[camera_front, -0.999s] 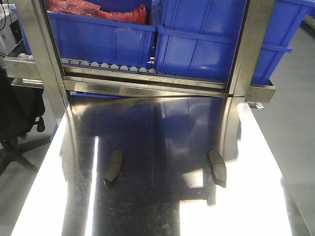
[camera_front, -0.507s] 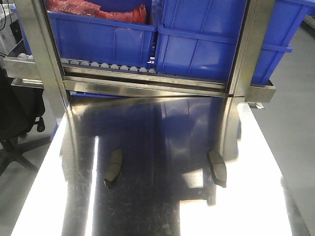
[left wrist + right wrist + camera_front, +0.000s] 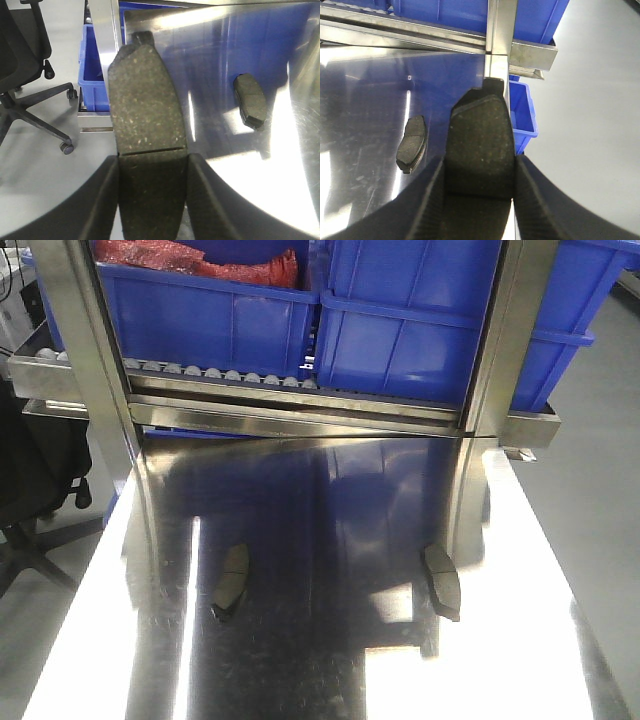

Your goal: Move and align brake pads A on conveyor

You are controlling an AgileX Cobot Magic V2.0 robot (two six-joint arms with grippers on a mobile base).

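Note:
Two brake pads lie on the shiny steel tabletop [image 3: 330,670], one at the left [image 3: 232,580] and one at the right [image 3: 442,581]; neither gripper shows in the front view. My left gripper [image 3: 152,165] is shut on a third brake pad [image 3: 145,95], which juts forward over the table's left edge. A pad lying on the steel [image 3: 249,101] sits to its right. My right gripper [image 3: 480,170] is shut on another brake pad [image 3: 481,132], with a lying pad [image 3: 411,142] to its left. The conveyor is at the table's far end.
The steel conveyor with rollers [image 3: 300,405] stands at the table's far end and carries blue bins [image 3: 420,330], one holding red material [image 3: 200,260]. Steel uprights [image 3: 85,360] flank it. A black office chair [image 3: 25,60] stands left of the table, and a small blue bin [image 3: 522,115] sits low at the right.

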